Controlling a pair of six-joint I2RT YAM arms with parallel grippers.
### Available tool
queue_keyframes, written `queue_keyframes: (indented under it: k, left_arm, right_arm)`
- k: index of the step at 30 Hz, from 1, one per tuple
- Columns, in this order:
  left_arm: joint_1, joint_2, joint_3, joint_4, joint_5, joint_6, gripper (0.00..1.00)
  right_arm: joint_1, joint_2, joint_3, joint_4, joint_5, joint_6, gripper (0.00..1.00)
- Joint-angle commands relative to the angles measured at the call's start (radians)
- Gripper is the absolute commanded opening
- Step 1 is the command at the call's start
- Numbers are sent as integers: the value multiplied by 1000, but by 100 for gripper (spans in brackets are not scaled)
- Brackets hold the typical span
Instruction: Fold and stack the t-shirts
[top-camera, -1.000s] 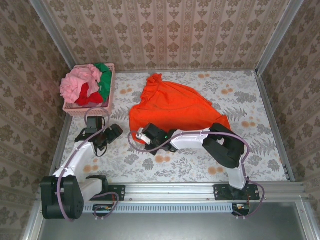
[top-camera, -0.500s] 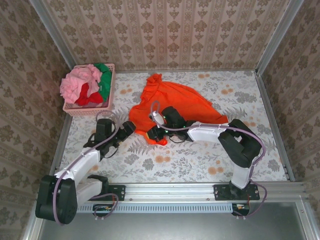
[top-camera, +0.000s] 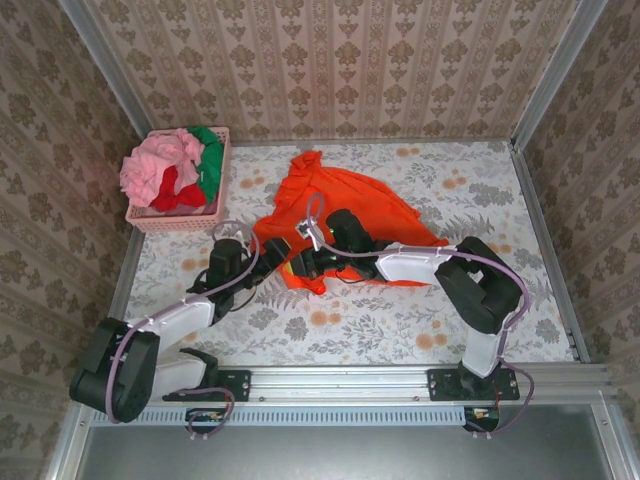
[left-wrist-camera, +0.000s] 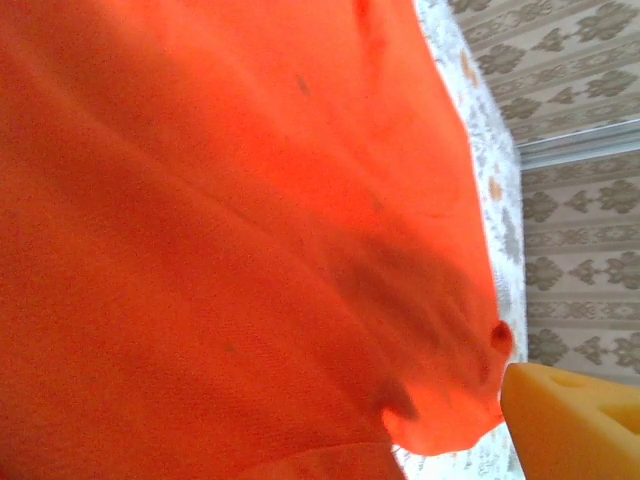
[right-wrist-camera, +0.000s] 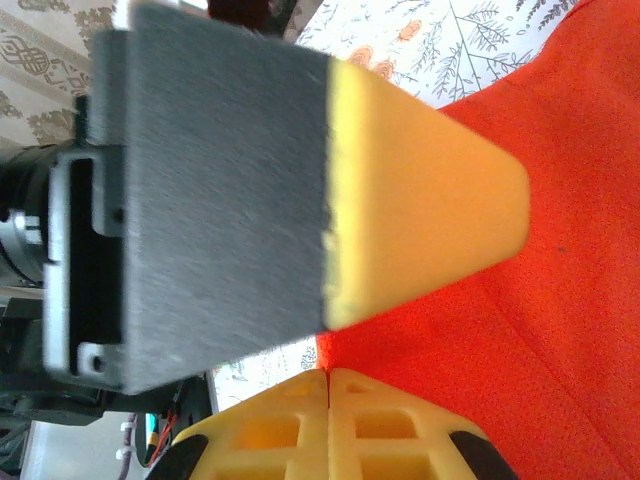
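The orange t-shirt (top-camera: 345, 205) lies crumpled in the middle of the table, and its cloth (left-wrist-camera: 230, 230) hangs close before the left wrist camera. My right gripper (top-camera: 306, 264) is shut on its near left edge, fingers pressed together (right-wrist-camera: 330, 385) with the cloth (right-wrist-camera: 560, 300) at their tips. My left gripper (top-camera: 272, 262) stands open just left of that spot; one yellow finger (left-wrist-camera: 570, 425) shows, and its grey-and-yellow finger (right-wrist-camera: 300, 190) looms in the right wrist view. Pink (top-camera: 158, 165), red (top-camera: 178, 192) and green (top-camera: 208, 155) t-shirts are piled in the basket.
The pink lattice basket (top-camera: 170, 222) stands at the back left beside the left wall. Patterned walls close the table on three sides. Bare floral tabletop (top-camera: 400, 320) lies in front of the orange shirt and to its right (top-camera: 500, 200).
My left gripper has travelled right to the orange shirt's near left edge. The right gripper has drawn that edge up and back, bunching the cloth.
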Motion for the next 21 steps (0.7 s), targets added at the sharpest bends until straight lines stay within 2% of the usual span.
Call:
queue_keyframes:
  k: [1, 5, 9, 16, 21]
  left_arm:
    - [-5, -36, -5, 69, 12, -39, 84]
    - [-11, -57, 8, 46, 48, -72, 79]
    - [-28, -95, 11, -45, 34, -78, 76]
    - [-83, -128, -12, -80, 16, -107, 72]
    - [-93, -166, -30, -124, -7, -108, 66]
  right_arm:
    - [-7, 28, -4, 34, -38, 23, 0]
    - [-10, 39, -6, 37, -21, 27, 0]
    - [-11, 44, -2, 50, -16, 44, 0]
    - [-14, 45, 4, 71, -15, 61, 0]
    - [-16, 54, 4, 72, -17, 63, 0]
